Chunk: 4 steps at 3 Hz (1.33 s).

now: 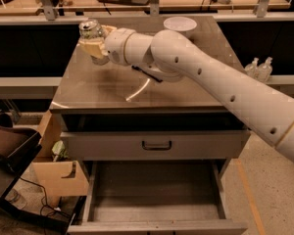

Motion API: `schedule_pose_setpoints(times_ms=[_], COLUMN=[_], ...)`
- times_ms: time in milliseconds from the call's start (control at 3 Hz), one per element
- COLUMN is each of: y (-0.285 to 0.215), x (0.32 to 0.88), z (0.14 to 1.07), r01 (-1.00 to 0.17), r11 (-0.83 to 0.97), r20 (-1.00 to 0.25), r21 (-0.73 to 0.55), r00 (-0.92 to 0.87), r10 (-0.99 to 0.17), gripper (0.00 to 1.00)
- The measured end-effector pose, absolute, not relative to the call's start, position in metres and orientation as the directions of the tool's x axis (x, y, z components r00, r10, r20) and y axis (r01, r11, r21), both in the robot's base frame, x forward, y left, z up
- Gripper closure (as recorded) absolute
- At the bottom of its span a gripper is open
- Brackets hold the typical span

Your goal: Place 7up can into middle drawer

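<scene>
The 7up can (90, 29), silvery with a shiny pull-tab top, is upright at the far left corner of the cabinet top (186, 89). My gripper (92, 43) is shut on the can's lower body, with its tan fingers (94, 49) wrapped around it. The white arm reaches in from the right across the cabinet top. The middle drawer (154, 199) is pulled open low at the front, with a bare grey floor and nothing in it.
A white bowl (180, 24) stands at the back of the cabinet top. A shut drawer front with a dark bar handle (157, 145) sits above the open drawer. A cardboard box (59, 175) and a dark object (7, 141) stand left; two bottles (258, 67) are right.
</scene>
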<state>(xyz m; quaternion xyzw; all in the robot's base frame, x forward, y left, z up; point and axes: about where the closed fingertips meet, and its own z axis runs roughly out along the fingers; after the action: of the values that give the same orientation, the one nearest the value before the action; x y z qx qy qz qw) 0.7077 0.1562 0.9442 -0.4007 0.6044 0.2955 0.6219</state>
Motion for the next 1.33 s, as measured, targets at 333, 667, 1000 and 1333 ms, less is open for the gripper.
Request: schedule_pose_setpoints(times_ms=[333,667,1000,1333], y=[0.128,0.1,0.078,0.037], x=[0.671,0.627,0.582,0.555], z=[0.963,0.976,0.975,0.957], r01=[-0.817,-0.786,-0.774,-0.758], r11=[0.56,0.606,0.626,0.647], r20=[-0.99,-0.992,-0.995,-0.994], r21=[-0.14,-0.122,-0.095,-0.082], r00=[0.098,0.087,0.06,0.018], r10=[-0.105,-0.087,-0.077,-0.105], gripper=[1.0,1.0,1.0,1.0])
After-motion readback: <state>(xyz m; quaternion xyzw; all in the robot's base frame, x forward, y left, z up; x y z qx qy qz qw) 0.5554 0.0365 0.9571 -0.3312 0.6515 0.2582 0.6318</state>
